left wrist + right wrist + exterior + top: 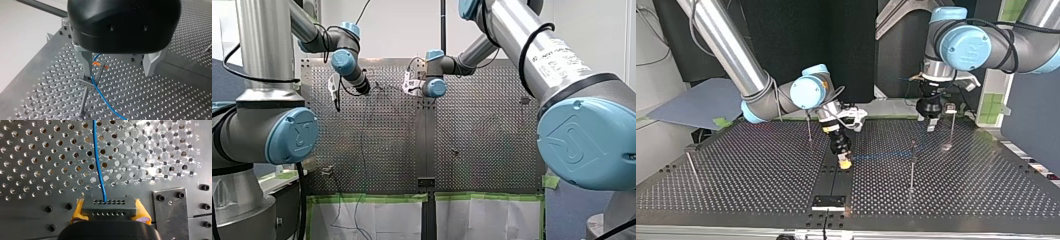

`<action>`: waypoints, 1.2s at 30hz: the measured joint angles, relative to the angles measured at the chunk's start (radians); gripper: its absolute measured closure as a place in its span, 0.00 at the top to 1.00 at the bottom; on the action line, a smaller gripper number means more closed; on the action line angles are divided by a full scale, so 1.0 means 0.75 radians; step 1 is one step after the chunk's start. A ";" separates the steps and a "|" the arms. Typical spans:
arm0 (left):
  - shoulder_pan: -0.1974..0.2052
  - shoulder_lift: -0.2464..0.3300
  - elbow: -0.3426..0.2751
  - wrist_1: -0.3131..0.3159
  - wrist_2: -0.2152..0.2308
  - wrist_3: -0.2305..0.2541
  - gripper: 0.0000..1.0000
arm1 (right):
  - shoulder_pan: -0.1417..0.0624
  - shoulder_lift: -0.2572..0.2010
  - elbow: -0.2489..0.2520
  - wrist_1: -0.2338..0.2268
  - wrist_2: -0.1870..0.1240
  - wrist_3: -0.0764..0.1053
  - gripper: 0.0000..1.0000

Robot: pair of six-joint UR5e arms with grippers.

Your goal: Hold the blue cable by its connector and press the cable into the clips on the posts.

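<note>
The blue cable leaves a dark grey connector and runs ahead over the perforated table. The right gripper is clamped on that connector between its yellow pads, low over the table's middle strip. This grip probably serves to draw the cable straight toward the posts. In the left wrist view the cable crosses the clip on top of a post, near a small orange piece. Whether the cable is seated in the clip cannot be told. The left gripper stands spread wide and holds nothing, with one metal finger right at the clip, which looks placed for pushing the cable down. Stamped marks Z, AA, AB and AC sit beside the hole rows. The print on the right arm's sleeve is too blurred to read.
</note>
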 joint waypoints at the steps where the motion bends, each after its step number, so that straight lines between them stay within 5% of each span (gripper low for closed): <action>1: 0.000 0.000 0.000 0.001 0.000 0.010 1.00 | 0.000 0.000 0.000 0.000 0.000 0.000 0.00; 9: 0.000 0.000 0.000 0.012 0.010 0.110 1.00 | 0.000 0.000 0.000 0.000 0.001 -0.001 0.00; 22: -0.007 0.001 0.000 0.008 0.114 0.257 1.00 | -0.002 0.000 0.000 0.000 0.002 -0.005 0.00; 36: -0.008 0.004 0.000 -0.001 0.122 0.390 1.00 | -0.003 0.001 0.001 0.001 0.001 -0.007 0.00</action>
